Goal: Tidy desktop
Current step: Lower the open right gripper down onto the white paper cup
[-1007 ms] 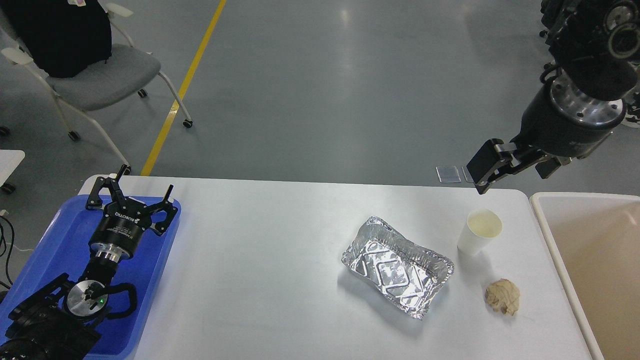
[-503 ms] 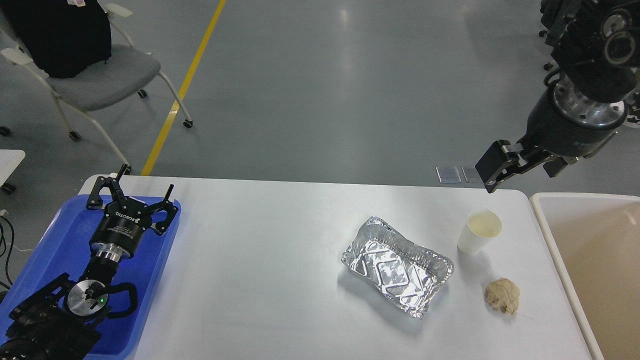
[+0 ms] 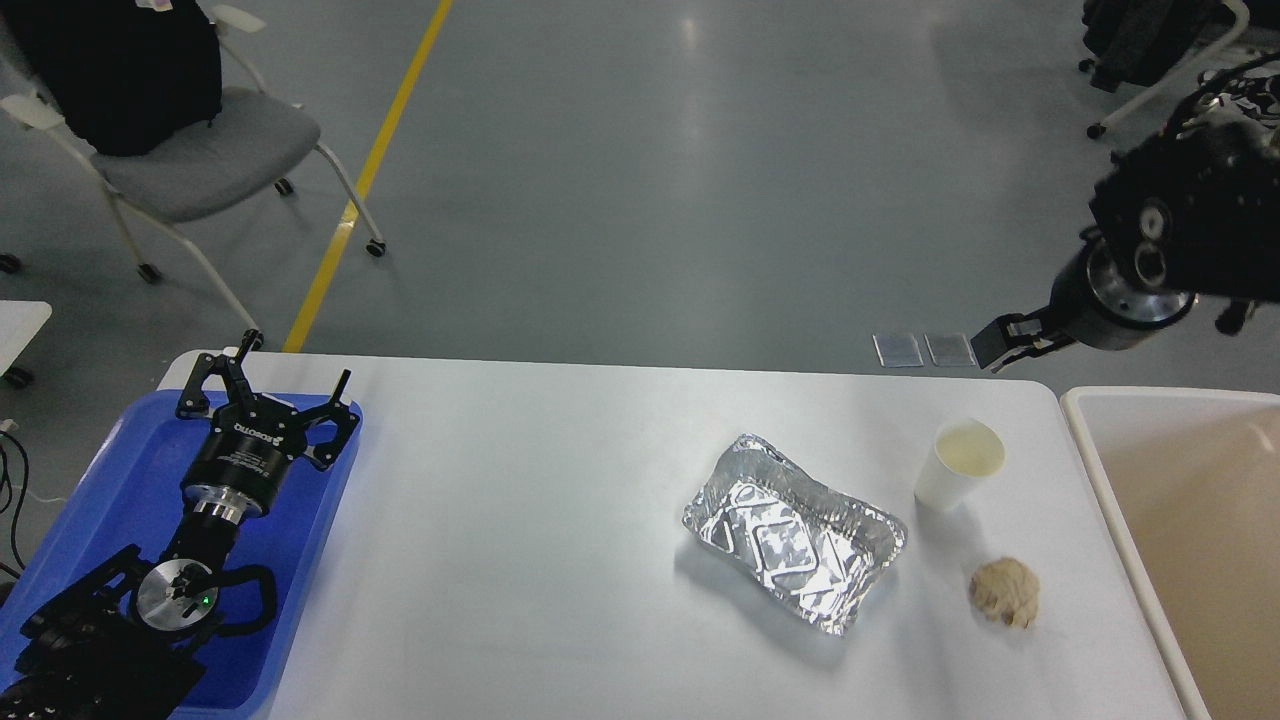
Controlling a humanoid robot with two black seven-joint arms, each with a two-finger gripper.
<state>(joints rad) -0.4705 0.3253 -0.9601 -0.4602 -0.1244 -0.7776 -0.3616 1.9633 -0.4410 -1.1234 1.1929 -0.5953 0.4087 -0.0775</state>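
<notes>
— Left arm?
— My left gripper (image 3: 262, 385) hovers over the blue tray (image 3: 120, 480), fingers spread wide, holding nothing, arm stretched forward from the lower left.

— Right?
— My right gripper (image 3: 1003, 345) is raised beyond the far right corner of the desktop (image 3: 520, 560); it is open and holding nothing. The foil tray (image 3: 795, 530), paper cup (image 3: 958, 465) and crumpled wad (image 3: 1005, 592) sit on the desktop's right half.

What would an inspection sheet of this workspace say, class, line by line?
Surface: large white rectangular desktop, smooth.
Job's things: crinkled silver foil tray, white paper cup, beige crumpled lump, all lying apart.
Clutter: blue plastic tray at left; beige bin at right.
Grippers: left gripper over the blue tray, jaws open; right gripper raised past the far edge, jaws open.
Cables: black cable at left edge.
Surroundings: grey chair, yellow floor line.
</notes>
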